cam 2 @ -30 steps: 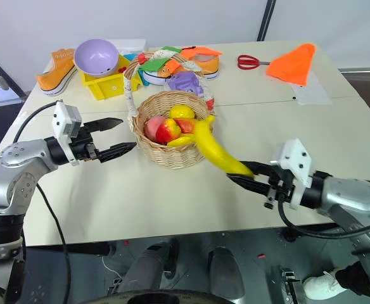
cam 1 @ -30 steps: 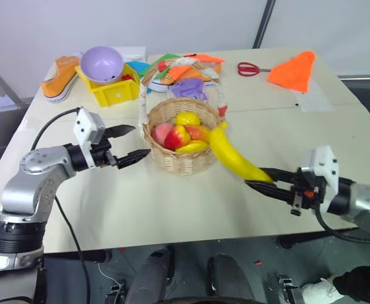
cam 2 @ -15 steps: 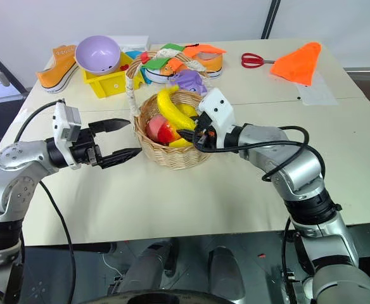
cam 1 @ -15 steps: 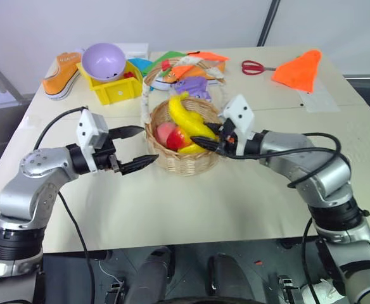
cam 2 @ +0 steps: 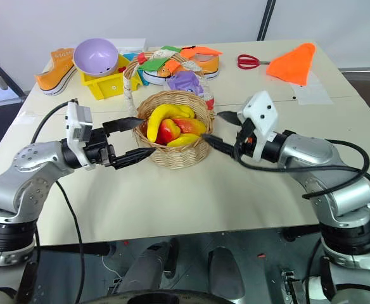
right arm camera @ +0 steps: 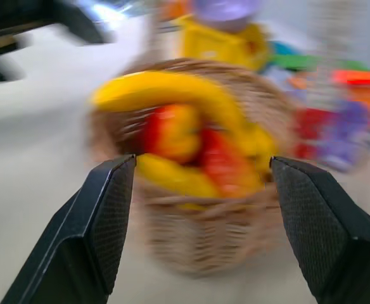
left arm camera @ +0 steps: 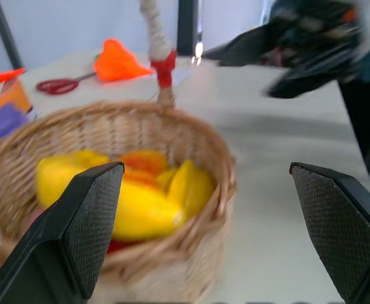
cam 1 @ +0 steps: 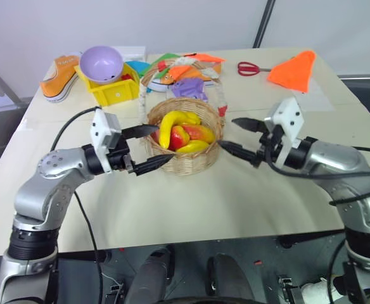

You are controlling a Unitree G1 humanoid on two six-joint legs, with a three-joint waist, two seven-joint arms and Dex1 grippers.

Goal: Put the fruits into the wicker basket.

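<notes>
Banana (cam 1: 172, 120) now in basket (cam 1: 185, 161), fruits beneath half-hidden

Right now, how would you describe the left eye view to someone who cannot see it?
A wicker basket holding a banana and other fruits stands on a table. The left tool and right tool, both open and empty, flank it.
</notes>
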